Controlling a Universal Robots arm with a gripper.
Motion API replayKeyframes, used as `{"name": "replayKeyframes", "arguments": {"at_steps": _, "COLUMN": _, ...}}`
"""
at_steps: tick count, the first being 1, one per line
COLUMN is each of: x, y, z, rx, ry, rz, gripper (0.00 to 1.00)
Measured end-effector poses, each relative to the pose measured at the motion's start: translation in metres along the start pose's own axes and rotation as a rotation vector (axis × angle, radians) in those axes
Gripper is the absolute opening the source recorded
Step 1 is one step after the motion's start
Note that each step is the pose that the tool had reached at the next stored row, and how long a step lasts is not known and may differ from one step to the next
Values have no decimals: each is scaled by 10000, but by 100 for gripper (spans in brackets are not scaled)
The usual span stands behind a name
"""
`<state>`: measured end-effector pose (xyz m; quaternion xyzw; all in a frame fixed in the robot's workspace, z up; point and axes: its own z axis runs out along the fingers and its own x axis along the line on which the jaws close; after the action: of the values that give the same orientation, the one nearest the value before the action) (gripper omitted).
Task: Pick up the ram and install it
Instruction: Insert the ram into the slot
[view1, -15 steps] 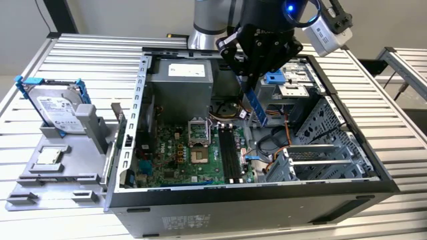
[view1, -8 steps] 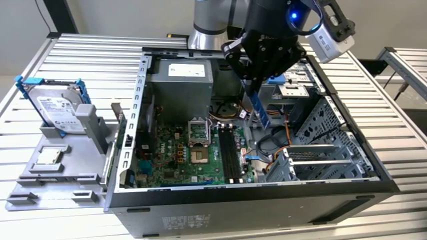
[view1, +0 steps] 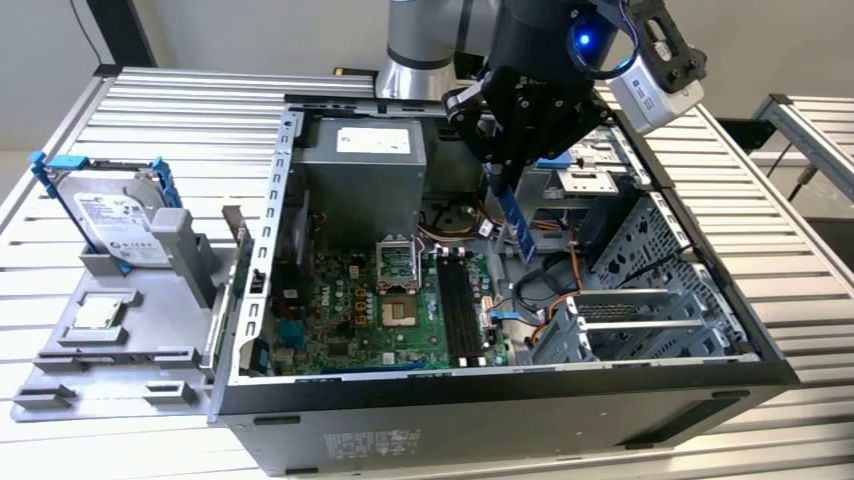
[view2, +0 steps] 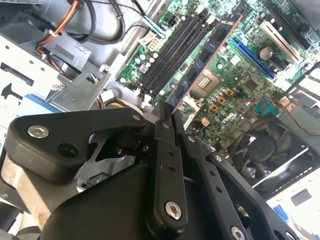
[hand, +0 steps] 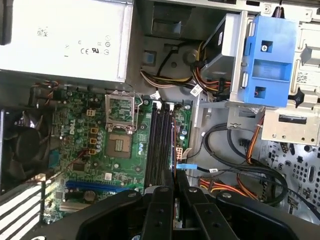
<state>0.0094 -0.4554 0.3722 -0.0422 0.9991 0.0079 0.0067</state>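
Slatted desk (view1: 174, 100), open computer case (view1: 534, 405): my hand (view1: 514, 168) clenched on the ram (view1: 518, 225), which hangs edge-down near the black slots (view1: 458, 295); I judge it needs lining up with one slot.

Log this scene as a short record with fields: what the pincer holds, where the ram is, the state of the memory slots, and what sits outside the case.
pincer: shut on the ram, above the open computer case
ram: blue stick, gripped at one end, hanging down over the motherboard, not in a slot
memory slots: black, side by side, look empty
outside the case: hard drive in a blue frame and a small square silver chip, both on a grey stand at the exterior view's left
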Motion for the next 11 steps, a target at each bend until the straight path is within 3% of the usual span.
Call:
{"name": "replayKeyframes", "arguments": {"at_steps": 5, "x": 1, "y": 0, "z": 9, "rx": -1, "ry": -8, "rz": 2, "gripper": 0}}
{"name": "replayKeyframes", "arguments": {"at_steps": 11, "x": 4, "y": 8, "z": 116, "rx": 1, "ry": -15, "rz": 3, "gripper": 0}}
